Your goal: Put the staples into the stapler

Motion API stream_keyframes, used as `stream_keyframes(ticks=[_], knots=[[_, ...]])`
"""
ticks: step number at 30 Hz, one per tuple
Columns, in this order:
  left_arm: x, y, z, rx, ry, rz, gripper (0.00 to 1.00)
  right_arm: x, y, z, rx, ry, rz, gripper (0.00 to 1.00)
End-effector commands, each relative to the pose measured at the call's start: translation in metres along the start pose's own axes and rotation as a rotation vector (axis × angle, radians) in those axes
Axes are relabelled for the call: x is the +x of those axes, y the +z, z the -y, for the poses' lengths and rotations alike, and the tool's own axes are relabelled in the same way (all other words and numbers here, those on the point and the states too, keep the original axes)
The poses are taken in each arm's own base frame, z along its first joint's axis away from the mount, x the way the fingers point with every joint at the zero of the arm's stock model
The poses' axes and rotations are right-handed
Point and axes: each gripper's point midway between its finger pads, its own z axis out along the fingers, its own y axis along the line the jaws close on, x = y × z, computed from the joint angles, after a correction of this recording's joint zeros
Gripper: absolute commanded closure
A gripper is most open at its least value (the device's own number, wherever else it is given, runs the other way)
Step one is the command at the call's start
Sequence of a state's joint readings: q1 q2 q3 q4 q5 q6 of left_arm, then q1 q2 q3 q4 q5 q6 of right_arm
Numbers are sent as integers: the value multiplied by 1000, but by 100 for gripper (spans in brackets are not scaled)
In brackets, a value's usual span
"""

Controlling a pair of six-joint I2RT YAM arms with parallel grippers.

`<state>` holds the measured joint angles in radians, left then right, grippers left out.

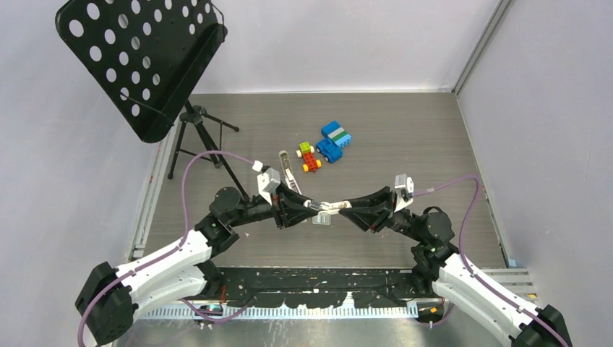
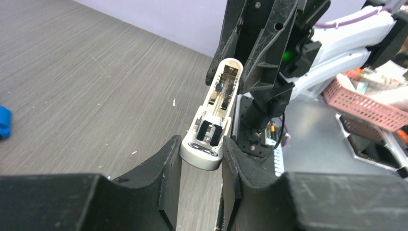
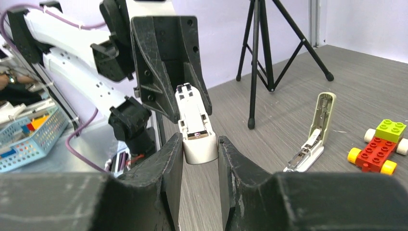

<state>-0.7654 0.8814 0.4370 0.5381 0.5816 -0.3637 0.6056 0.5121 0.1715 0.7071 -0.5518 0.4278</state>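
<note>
A: Where was the stapler (image 2: pixel 214 103)?

B: Off the surface, held in the air about midway between its left and right edges and nearer the near edge than the far one. It stretched between the two hands, with its open channel and spring facing the left wrist camera.

A: And the staples?

B: They were in a small clear box on the surface, below the hands. No silvery strip showed in the channel.

A: How did the hands stand?

B: The left hand (image 2: pixel 202 144) was narrowed onto the grey end of the stapler, with a finger pressed to each side. The right hand (image 3: pixel 200 140) was pinched on the opposite end in the same way, so the two met nearly tip to tip.

A: So what step was that?

B: By my reading, it was settling the stapler so that it could be fed. To do that well, one hand needed to keep a firm hold on the body and leave the channel unblocked. The other needed to let go gently, without twisting, since two grips on so short a thing could pry it askew or pop it loose.

A: Anything near?

B: A larger stapler (image 3: pixel 312 132) lay open on the surface toward the far edge, near some toy blocks (image 3: pixel 377 149) and well apart from the hands
</note>
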Motion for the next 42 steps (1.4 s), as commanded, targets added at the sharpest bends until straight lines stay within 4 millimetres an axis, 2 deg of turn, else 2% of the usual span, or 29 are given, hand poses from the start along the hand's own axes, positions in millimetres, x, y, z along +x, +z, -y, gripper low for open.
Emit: stream_keyframes(ticks=[1,8,10,16,18,22,27,29,30,35,42], knots=[[-5,-6,-15,-84,-82,100,100,-80,-1,1,50,-48,353,100],[16,-2,-11,-33,-197,77,97,-79,3,5,33,1,393,100],[16,0,-12,-28,-204,78,86,-77,5,5,21,7,384,100],[12,-3,-11,-47,-150,27,36,-55,12,9,13,-25,270,100],[12,-7,-12,-71,-112,-16,25,-48,15,9,12,-35,223,100],[3,-19,-14,-130,-20,-76,12,-31,15,12,20,-61,111,100],[-18,-30,-13,-167,117,-134,5,-18,14,8,-12,-110,0,100],[-18,-31,-12,-157,147,-195,4,-14,14,4,-39,-119,-24,100],[-23,-28,-10,-136,168,-212,4,-12,14,2,-54,-120,-35,99],[-23,-11,1,15,208,-287,2,-7,16,-9,-134,-118,-66,100],[-8,11,11,163,213,-344,4,-5,18,-15,-184,-113,-79,100]])
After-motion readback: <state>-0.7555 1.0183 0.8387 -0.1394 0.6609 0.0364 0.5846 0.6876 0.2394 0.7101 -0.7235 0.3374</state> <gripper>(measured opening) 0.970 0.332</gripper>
